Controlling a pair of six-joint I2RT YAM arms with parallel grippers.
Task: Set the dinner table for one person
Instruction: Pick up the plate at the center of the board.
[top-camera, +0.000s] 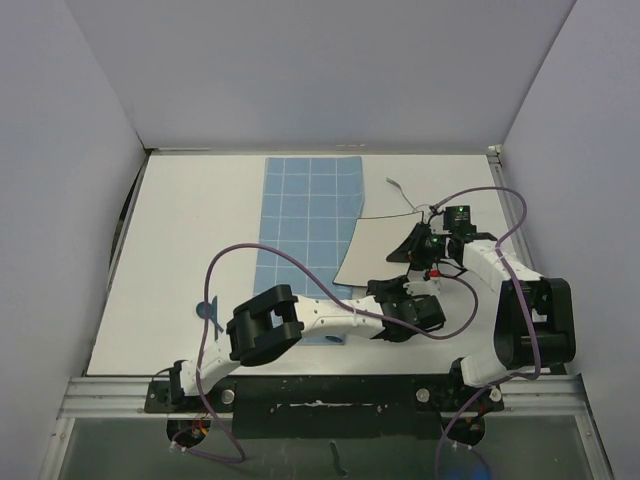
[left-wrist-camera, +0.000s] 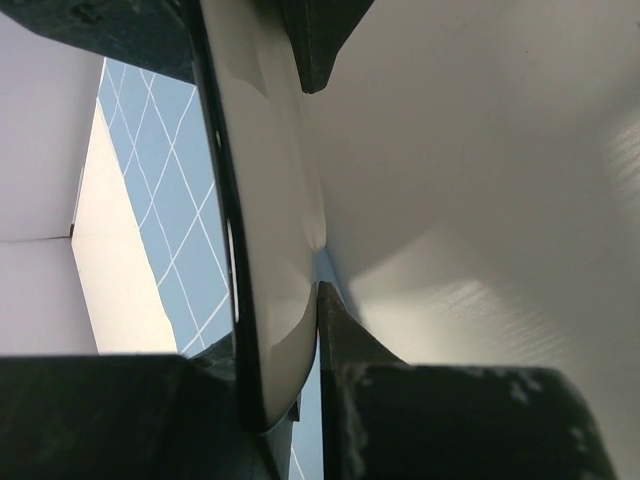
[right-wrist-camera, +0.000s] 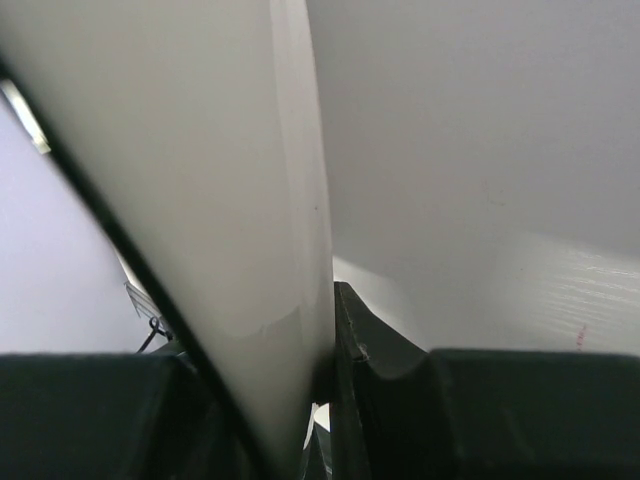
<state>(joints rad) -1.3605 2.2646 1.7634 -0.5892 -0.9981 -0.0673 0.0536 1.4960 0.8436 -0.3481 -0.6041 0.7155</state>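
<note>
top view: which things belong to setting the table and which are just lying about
For the job: white plate, in left gripper and right gripper; blue mat; metal utensil; dinner table.
Not part of it: purple cables; enclosure walls.

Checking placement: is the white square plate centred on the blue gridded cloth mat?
No, the white square plate overlaps only the right edge of the blue gridded cloth mat.

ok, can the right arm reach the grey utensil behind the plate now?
Probably not yet: the right claw is shut on the white plate, which the left claw grips too. The grey utensil lies uncovered beyond it, so only that grip is in the way.
</note>
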